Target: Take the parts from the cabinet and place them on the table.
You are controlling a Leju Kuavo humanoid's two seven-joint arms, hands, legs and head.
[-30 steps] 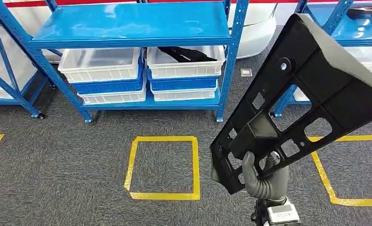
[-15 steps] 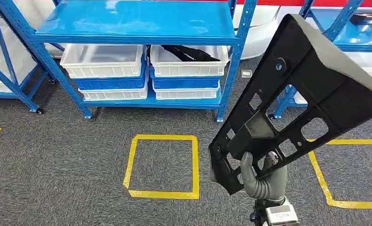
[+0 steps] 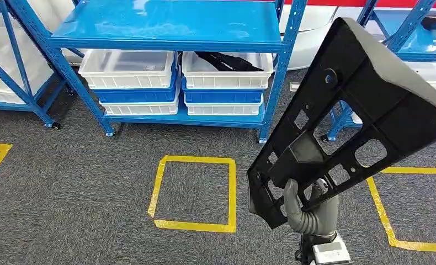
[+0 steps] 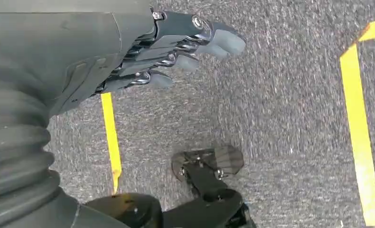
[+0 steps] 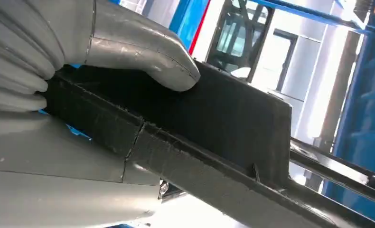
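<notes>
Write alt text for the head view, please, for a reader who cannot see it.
The robot's right hand holds a large black plastic part upright over grey carpet. Behind stands a blue shelf rack with white bins, and yellow tape squares mark the floor.

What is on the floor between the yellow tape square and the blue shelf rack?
Head view: only bare grey carpet lies between the yellow tape square and the blue shelf rack.

A grey ribbed cover sheathes each wrist; the left hand [image 4: 176, 52] shows dark metal fingers with pale translucent tips, the right hand [image 3: 309, 207] a thick smooth grey thumb.
</notes>
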